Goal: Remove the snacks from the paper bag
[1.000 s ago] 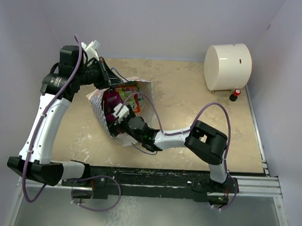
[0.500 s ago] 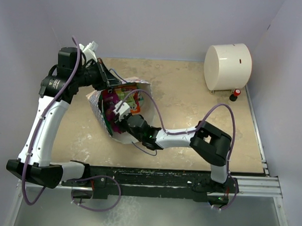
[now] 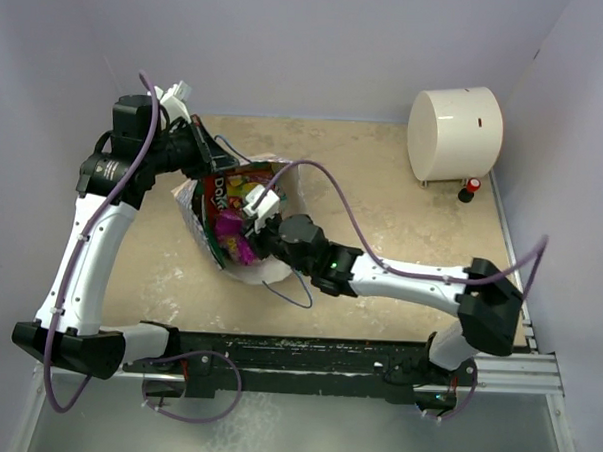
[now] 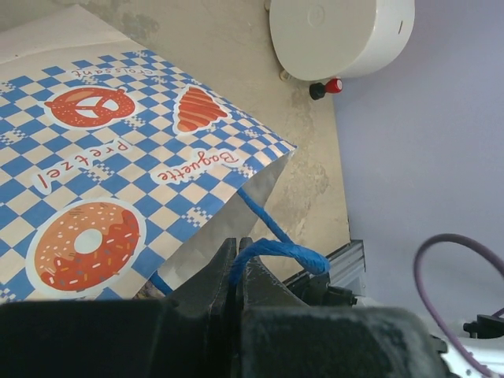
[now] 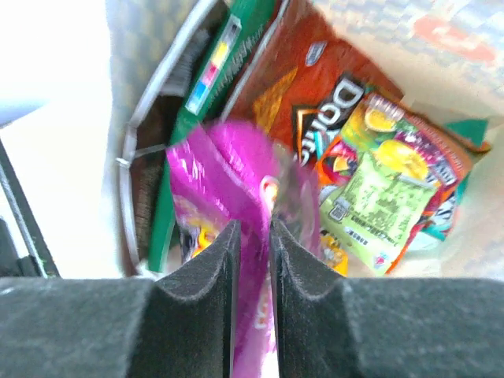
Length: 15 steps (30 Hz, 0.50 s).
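Pinching the blue cord handle (image 4: 277,250) in the left gripper (image 4: 236,249), the magenta pouch (image 5: 219,183) (inside the paper bag (image 4: 118,161)) in the right gripper (image 5: 253,236).

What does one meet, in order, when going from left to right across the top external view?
left arm's white link → paper bag → green light on the right arm → cream cylinder. Both sets of jaws overlap the bag, so they are left out.

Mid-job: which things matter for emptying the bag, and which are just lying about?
Job: white blue-checkered paper bag; its blue cord handle, in left hand; magenta pouch, in right hand; red-orange chip bag; yellow-green candy packet.
Lying about: large cream cylinder; small red-and-black object beside it.
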### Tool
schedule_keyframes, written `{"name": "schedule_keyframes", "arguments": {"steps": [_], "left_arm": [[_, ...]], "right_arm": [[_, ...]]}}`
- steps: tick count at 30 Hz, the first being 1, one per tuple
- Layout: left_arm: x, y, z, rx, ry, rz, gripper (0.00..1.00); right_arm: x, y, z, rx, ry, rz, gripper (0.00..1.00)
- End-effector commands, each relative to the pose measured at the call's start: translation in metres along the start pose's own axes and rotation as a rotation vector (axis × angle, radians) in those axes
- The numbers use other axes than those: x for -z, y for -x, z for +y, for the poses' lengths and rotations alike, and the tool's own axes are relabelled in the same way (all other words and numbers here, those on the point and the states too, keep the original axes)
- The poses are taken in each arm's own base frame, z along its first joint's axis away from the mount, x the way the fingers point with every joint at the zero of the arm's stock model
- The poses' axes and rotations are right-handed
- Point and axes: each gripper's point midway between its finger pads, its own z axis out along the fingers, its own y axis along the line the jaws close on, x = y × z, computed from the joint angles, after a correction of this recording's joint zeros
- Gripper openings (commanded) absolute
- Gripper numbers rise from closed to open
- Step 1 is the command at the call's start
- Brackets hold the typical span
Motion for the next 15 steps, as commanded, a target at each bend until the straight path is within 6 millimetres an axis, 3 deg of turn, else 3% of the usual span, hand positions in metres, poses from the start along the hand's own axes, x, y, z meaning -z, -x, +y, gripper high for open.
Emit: {"name": "schedule_keyframes", "arguments": {"steps": [1,3,7,10,12,15], "left_arm": [[0.01,0.013,-0.013,-0.077,-0.042,-0.067,0.0],[0.01,0.013,-0.012,-0.081,-0.039,-0.068,0.0],[0.007,0.014,-0.012,-0.08,-0.044,-0.064,0.0],[0.004,0.013,-0.014,-0.075,-0.066,-0.057,0.0],[0.002,0.012,-0.014,-0.071,-0.074,-0.055,0.0],[-0.002,0.011,-0.012,-0.06,-0.07,-0.045,0.0]], "right_arm": [[0.045,0.078,-0.007,-0.039,0.018,-0.175,0.0],[0.061,0.092,-0.011,-0.033,0.015,-0.19,0.0],[0.082,0.102,-0.021,-0.027,-0.013,-0.189,0.0],[0.079,0.096,-0.022,-0.001,-0.019,-0.152,0.0],[0.074,0.089,-0.011,0.032,0.044,-0.124,0.0],[0.066,0.07,-0.003,0.061,0.082,-0.07,0.14]]}}
